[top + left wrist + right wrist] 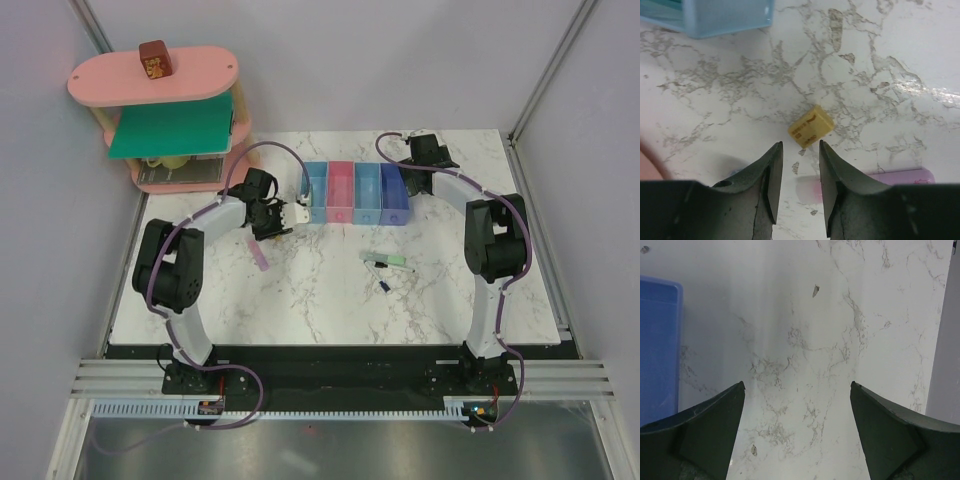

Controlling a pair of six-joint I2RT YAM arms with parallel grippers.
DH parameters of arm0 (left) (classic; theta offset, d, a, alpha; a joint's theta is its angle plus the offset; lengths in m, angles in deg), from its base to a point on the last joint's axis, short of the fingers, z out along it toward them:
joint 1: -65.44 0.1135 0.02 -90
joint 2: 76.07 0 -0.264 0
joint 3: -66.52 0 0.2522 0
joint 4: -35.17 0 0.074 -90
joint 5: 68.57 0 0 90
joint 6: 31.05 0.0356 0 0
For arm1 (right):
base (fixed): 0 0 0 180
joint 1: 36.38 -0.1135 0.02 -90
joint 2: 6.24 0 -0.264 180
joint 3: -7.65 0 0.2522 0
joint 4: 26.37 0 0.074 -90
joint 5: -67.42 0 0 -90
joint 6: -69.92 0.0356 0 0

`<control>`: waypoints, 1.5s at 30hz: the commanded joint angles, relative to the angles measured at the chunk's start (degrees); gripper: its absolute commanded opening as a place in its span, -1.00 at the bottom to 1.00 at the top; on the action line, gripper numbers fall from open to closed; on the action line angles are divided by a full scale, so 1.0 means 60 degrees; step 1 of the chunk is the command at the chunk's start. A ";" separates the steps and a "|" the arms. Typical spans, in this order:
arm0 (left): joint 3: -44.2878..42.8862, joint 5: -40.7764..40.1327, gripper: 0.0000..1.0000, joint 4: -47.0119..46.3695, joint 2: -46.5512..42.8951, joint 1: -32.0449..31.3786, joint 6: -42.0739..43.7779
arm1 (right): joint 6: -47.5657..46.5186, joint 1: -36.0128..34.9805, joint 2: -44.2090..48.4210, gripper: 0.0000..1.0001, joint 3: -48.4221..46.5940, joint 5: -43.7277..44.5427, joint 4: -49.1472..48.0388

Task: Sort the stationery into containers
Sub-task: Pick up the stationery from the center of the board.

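Observation:
The four joined bins (355, 193) stand at the back middle of the table: light blue, pink, light blue, darker blue. My left gripper (285, 216) is just left of them, low over the marble. In the left wrist view my left gripper (800, 145) is open by a narrow gap and empty. The tiny tan piece (811, 126) lies just beyond its tips. The lilac-pink bar (900, 176) lies behind the right finger and also shows from above (259, 255). My right gripper (412, 183) is wide open and empty (797, 385) beside the darker blue bin (657, 350). A mint bar (397, 262) and a pen (384, 286) lie mid-table.
A big pink oval shelf (150, 80) with a green panel stands at the back left, with a brown block (154, 60) on top. A corner of the light blue bin (725, 17) is close ahead of my left gripper. The side wall (945, 340) is near my right gripper.

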 commanded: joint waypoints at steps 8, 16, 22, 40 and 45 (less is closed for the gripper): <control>-0.0172 0.0355 -0.08 0.1027 0.0813 -0.0021 0.1567 | 0.0134 -0.0070 0.0299 0.87 -0.0396 0.0023 -0.0065; -0.0744 0.0340 -0.05 0.1100 0.1532 -0.0094 0.1859 | 0.0134 -0.0114 0.0387 0.87 -0.0381 -0.0021 -0.0007; -0.1037 0.0237 -0.14 0.1290 0.1899 -0.0270 0.2153 | 0.0119 -0.0114 0.0401 0.87 -0.0366 -0.0035 0.0008; -0.2397 0.1493 -0.96 0.2652 0.0187 -0.0329 0.0616 | 0.0251 -0.0173 0.0094 0.87 -0.0659 -0.0226 0.0037; -0.3292 0.2419 -0.96 0.2727 -0.0415 -0.0343 0.0000 | 0.0251 -0.0363 -0.0038 0.87 -0.0791 -0.0182 0.0067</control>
